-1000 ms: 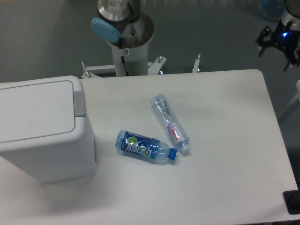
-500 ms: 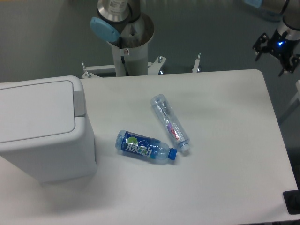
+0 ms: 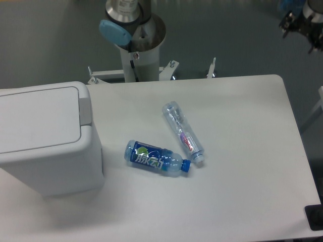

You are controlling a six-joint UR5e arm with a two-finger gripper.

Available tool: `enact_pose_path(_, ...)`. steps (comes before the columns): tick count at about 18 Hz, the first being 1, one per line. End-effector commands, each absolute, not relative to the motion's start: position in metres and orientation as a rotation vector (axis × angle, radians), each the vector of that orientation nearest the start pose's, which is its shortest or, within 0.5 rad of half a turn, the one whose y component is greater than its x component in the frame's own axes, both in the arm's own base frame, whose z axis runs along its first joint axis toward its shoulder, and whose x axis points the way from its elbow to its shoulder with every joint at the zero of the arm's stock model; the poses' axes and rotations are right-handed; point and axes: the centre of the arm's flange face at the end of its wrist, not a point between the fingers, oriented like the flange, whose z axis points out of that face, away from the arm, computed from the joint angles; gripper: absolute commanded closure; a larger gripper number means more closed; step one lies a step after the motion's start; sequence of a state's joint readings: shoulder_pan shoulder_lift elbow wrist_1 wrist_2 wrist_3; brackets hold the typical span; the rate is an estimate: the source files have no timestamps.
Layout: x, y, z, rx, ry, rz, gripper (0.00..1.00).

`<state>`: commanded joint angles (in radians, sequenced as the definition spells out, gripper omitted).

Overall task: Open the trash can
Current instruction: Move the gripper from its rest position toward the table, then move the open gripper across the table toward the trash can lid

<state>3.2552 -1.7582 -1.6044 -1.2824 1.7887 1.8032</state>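
The trash can (image 3: 43, 138) is a large boxy white bin at the table's left edge. Its flat lid (image 3: 38, 118) lies shut, with the grey push tab (image 3: 85, 106) on its right side. My gripper (image 3: 300, 34) hangs off the table's far right corner, at the frame's top right, partly cut off by the frame edge. Its dark fingers (image 3: 287, 22) stand spread with nothing between them. It is far from the trash can.
Two plastic bottles lie mid-table: a blue-labelled one (image 3: 156, 159) and a clear one (image 3: 184, 132), their caps close together. The round metal robot pedestal (image 3: 139, 43) stands behind the table's far edge. A dark object (image 3: 315, 218) sits at the bottom right corner.
My gripper has moved upward and slightly right, toward the top right corner of the frame. The trash can and both bottles have not moved.
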Motion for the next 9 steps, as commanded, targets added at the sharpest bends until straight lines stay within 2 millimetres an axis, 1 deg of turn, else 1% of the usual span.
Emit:
enact_pose_path(1, -0.566, 0.058, 0.411, -3.335, 0.023, 0.095, 0.00)
enact_pose_path(2, -0.551, 0.078, 0.423, -3.272, -0.107, 0.150, 0.00)
enact_pose_path(3, -0.533, 0.102, 0.434, -3.201, -0.195, 0.186, 0.00)
enact_pose_path(5, -0.495, 0.145, 0.453, -3.055, -0.415, 0.220, 0.00)
enact_pose_path(6, -0.480, 0.165, 0.465, -2.992, -0.498, 0.233, 0.00)
enact_pose_path(7, -0.468, 0.187, 0.471, -2.946, -0.537, 0.228, 0.00)
enact_pose_path(9, -0.445, 0.224, 0.483, -2.877, -0.627, 0.203, 0.00)
